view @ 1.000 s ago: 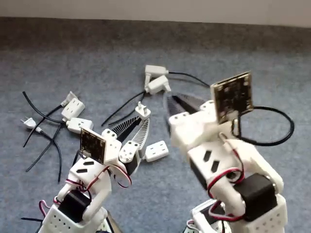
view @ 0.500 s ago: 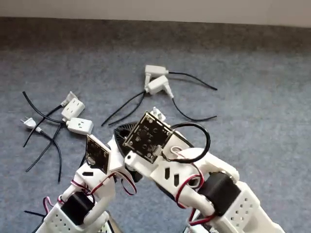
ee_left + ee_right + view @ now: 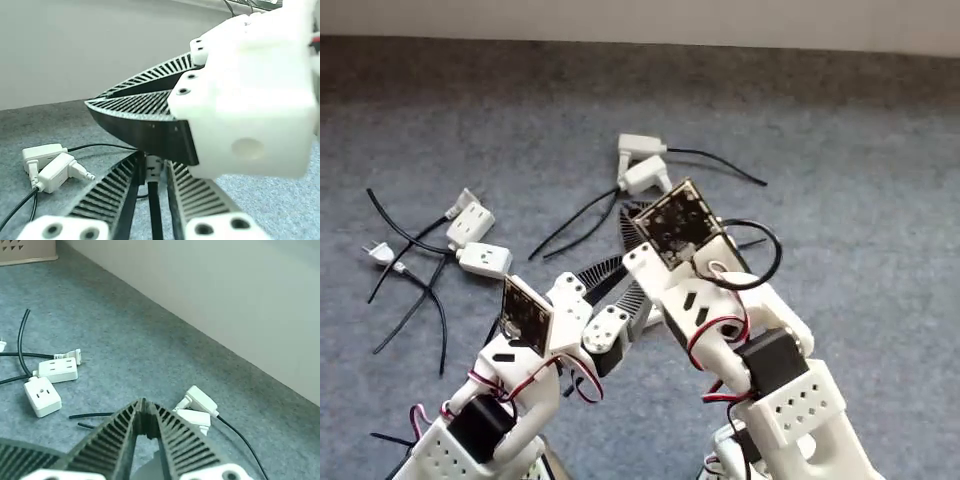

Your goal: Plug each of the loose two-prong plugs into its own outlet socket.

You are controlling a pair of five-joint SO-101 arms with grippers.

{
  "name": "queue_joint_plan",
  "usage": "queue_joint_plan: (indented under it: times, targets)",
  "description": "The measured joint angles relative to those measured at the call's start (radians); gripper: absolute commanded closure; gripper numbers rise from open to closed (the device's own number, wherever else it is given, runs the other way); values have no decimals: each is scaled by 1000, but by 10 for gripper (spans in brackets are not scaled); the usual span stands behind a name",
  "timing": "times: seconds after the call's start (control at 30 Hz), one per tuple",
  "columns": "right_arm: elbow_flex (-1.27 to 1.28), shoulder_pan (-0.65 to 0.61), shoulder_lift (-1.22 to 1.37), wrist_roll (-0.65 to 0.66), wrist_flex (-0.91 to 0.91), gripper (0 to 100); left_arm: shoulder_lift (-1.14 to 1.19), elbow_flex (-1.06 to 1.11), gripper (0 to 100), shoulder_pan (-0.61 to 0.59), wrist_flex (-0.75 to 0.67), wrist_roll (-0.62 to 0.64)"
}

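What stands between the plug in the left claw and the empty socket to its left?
Nothing visible on the carpet between the plug in the left gripper and that socket, bar a loose cord end. But the right gripper, shut, lies straight across close above the plug, so lifting it could bump it.

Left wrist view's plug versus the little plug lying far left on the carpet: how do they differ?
The held plug is clamped in the left gripper; the loose plug lies free on the carpet, untouched. The held plug's black cord runs down between that gripper's fingers; the loose plug's cord trails across the carpet. Both are white with black cords.
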Motion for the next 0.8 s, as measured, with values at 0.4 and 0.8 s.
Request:
queue_joint_plan:
  times: [0.4,0.8]
  targets:
    - [49,95,-3,0,-20,991,0,-2,995,0,-29,2]
    - [-14,103,5,0,-18,991,0,-3,995,0,-43,2]
